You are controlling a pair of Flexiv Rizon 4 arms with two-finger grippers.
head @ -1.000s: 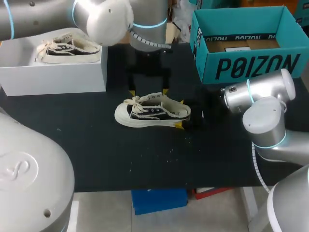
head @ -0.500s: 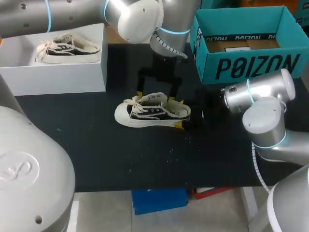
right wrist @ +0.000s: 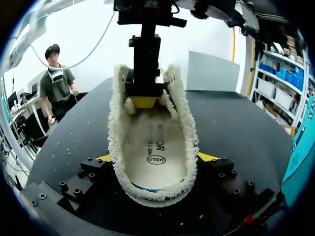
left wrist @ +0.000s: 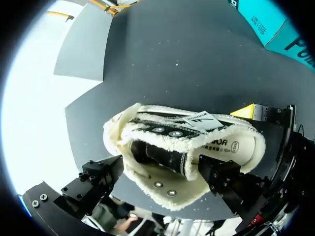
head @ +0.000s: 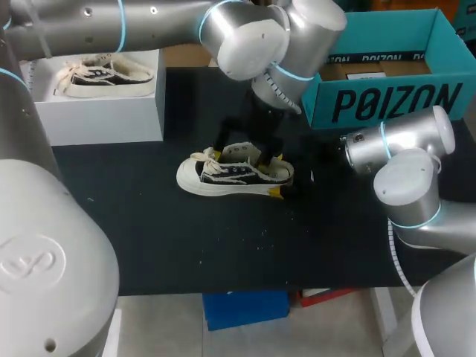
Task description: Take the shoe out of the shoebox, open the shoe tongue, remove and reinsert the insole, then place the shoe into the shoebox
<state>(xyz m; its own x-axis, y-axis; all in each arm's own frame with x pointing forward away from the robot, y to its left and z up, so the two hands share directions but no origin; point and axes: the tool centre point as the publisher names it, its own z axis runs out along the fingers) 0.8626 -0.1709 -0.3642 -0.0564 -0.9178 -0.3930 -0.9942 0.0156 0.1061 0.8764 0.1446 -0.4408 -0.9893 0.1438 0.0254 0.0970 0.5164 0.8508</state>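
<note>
1. The right jaws are clamped on the heel of the shoe [head: 234,175]. In the right wrist view a yellow fingertip [right wrist: 208,157] is pressed against each side of the fleecy collar, with the heel lodged between the two.
2. The left jaws are held apart over the middle of the shoe, pointing down, and nothing is gripped by them. In the right wrist view one of their fingers [right wrist: 145,59] is seen inside the opening, its yellow tip set just behind the tongue [left wrist: 157,155]. The other finger is hidden behind it. In the left wrist view the two black fingers [left wrist: 98,178] are seen wide apart, with the laced part of the shoe between them.
3. The insole [right wrist: 155,155] is seen lying flat inside the shoe, bare from the heel up to the left finger.
4. The shoe is stood upright on its sole near the middle of the desk [head: 149,230], toe toward the left and heel toward the right.
5. The left arm [head: 245,37] is brought in from the far left corner and bent down over the shoe. The right arm [head: 405,175] is brought in from the right side, low over the desk.
6. A white box [head: 89,119] is set at the far left, with a second shoe [head: 104,74] lying in it, well apart from the first.
7. An open teal box [head: 372,104] is set at the far right, beyond the right arm.
</note>
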